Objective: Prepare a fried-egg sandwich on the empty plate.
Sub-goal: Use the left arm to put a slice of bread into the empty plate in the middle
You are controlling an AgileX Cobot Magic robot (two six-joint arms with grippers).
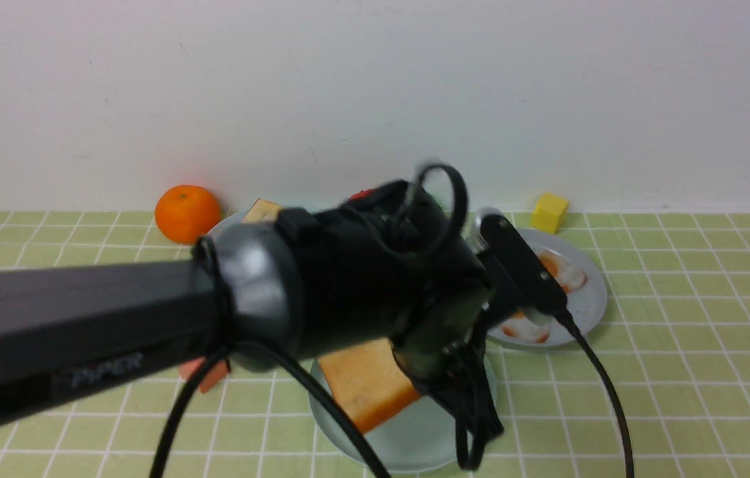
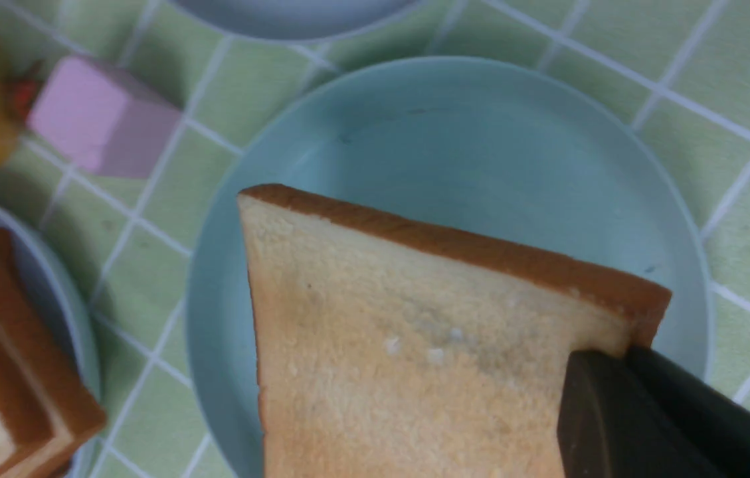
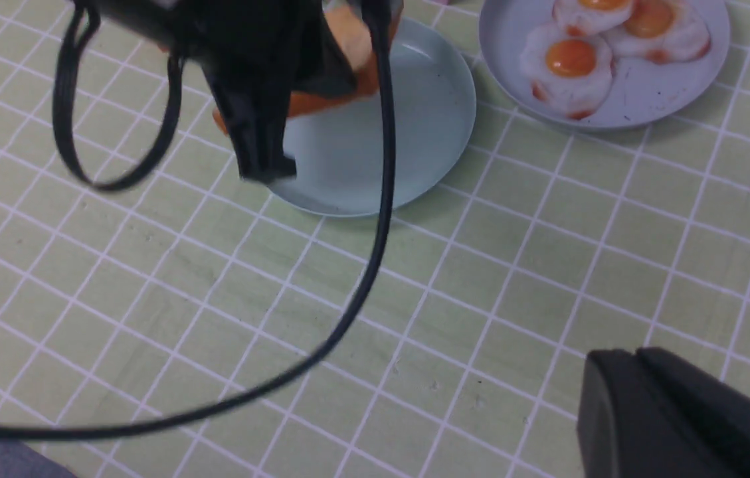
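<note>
Since bread goes down first, my left gripper [image 2: 604, 392] pinches a square golden-brown toast slice [image 2: 414, 345] over the round mint-teal plastic plate [image 2: 481, 133]; my right gripper [image 3: 673, 418] is shut and empty.

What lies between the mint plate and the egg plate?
Only bare green checked tablecloth; the right wrist view shows the mint plate and the egg plate close but apart.
</note>
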